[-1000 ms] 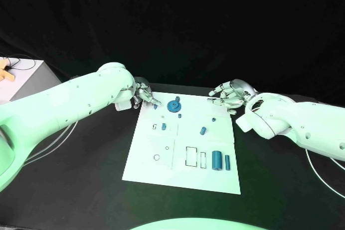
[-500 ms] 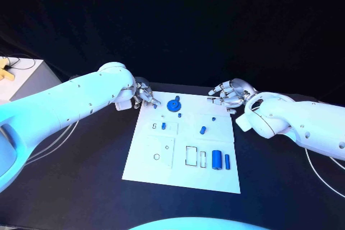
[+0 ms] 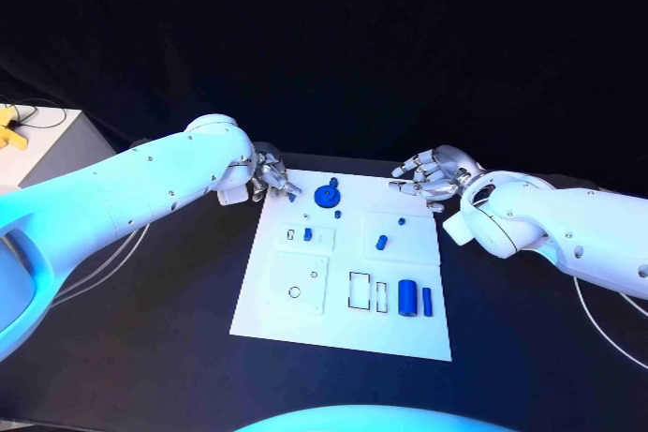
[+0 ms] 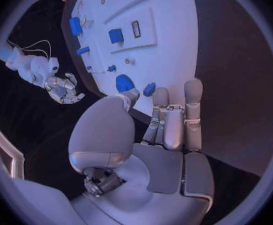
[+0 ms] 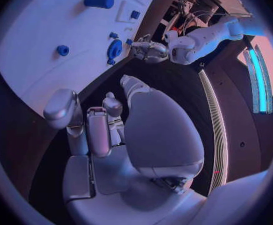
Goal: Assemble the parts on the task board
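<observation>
The white task board (image 3: 345,305) lies in the middle of the black table. A round blue part (image 3: 326,196) sits near its far edge, also seen as a blue disc (image 4: 124,81) just beyond my left thumb. My left hand (image 3: 271,181) hovers at the board's far left corner, fingers stretched out and holding nothing. A small blue piece (image 4: 149,89) lies right at its fingertips. My right hand (image 3: 433,174) hangs off the far right corner with loosely bent, parted fingers (image 5: 96,125), nothing in them. Small blue pieces (image 3: 382,242) and blue cylinders (image 3: 406,298) lie on the board.
A white box (image 3: 40,141) with cables stands at the table's left edge. Black table (image 3: 162,338) surrounds the board on all sides. Outlined slots (image 3: 360,291) and a hole (image 3: 295,291) mark the board's near half.
</observation>
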